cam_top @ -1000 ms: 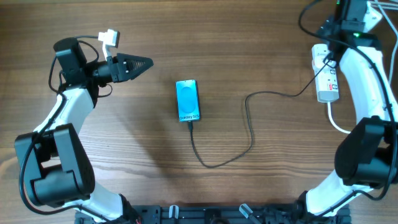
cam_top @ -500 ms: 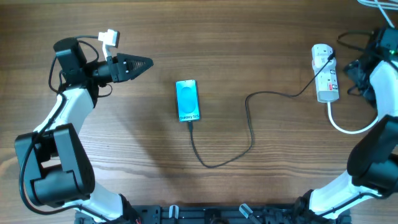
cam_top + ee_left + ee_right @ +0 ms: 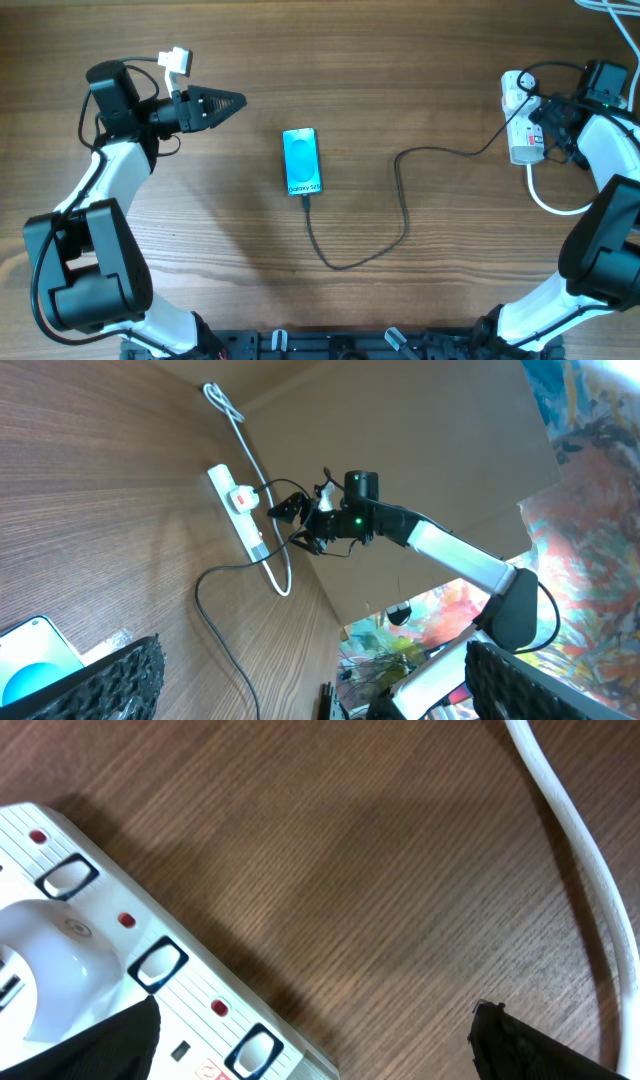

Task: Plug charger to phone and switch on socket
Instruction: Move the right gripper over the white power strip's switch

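The phone [image 3: 302, 160] lies flat mid-table with its teal screen up, and its corner shows in the left wrist view [image 3: 35, 660]. The charger [image 3: 400, 205] is a thin black cable. Its dark tip sits against the phone's near end, and the cable loops right to the socket [image 3: 521, 128]. The socket is a white power strip with red marks [image 3: 150, 970] [image 3: 238, 510]. My right gripper [image 3: 546, 128] [image 3: 315, 1010] is open just right of the socket, one finger over its edge. My left gripper [image 3: 235, 102] [image 3: 320, 700] is open and empty, left of the phone.
A thick white cord [image 3: 545, 200] [image 3: 580, 870] curves from the socket's near end toward the right table edge. A white connector [image 3: 176, 60] sits on the left arm. Cluttered coloured background lies beyond the table edge [image 3: 330, 600].
My right arm swung from above the socket out to the right edge, then came back in beside the socket's right side. The left arm, phone and cable stayed put.
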`<state>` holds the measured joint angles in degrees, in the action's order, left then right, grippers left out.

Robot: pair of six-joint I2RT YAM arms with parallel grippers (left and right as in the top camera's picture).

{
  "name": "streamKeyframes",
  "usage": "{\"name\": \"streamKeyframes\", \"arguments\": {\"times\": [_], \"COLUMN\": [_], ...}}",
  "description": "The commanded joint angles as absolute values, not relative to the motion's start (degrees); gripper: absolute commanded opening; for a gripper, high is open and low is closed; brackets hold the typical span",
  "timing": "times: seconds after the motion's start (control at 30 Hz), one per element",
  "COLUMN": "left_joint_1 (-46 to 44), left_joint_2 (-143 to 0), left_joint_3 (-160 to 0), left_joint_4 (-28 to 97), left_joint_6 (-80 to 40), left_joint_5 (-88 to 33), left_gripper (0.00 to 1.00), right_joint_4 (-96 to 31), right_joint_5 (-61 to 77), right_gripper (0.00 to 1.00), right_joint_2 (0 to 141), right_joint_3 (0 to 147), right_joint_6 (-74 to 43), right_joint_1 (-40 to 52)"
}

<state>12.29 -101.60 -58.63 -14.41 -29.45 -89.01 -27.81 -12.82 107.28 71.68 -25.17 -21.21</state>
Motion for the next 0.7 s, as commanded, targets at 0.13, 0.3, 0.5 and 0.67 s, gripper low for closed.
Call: {"name": "streamKeyframes", "arguments": {"times": [0.13,0.3,0.5,0.67], "left_joint_1": [12.6,12.6,12.6,12.6], "left_joint_2": [-101.8,-101.8,-101.8,-101.8], "left_joint_3": [-58.7,-58.7,-58.7,-58.7], "left_joint_4": [-14.6,-14.6,-14.6,-14.6], "left_joint_6": [-29.0,-29.0,-28.9,-29.0], "left_joint_5": [-88.9,-88.9,-88.9,-88.9], "left_gripper": [1.0,1.0,1.0,1.0], "right_joint_4": [-24.8,-23.8,-21.5,-18.6], "right_joint_5": [-11.7,-10.6,-5.1,-5.0], "right_gripper": [1.0,1.0,1.0,1.0], "right_joint_2": [112.0,114.7,116.3,116.3], "right_joint_3": [71.4,71.4,71.4,71.4], "right_joint_6": [-24.1,-24.4,-25.9,-26.0], "right_joint_1": [-21.3,-21.5,-22.3,-22.3]}}
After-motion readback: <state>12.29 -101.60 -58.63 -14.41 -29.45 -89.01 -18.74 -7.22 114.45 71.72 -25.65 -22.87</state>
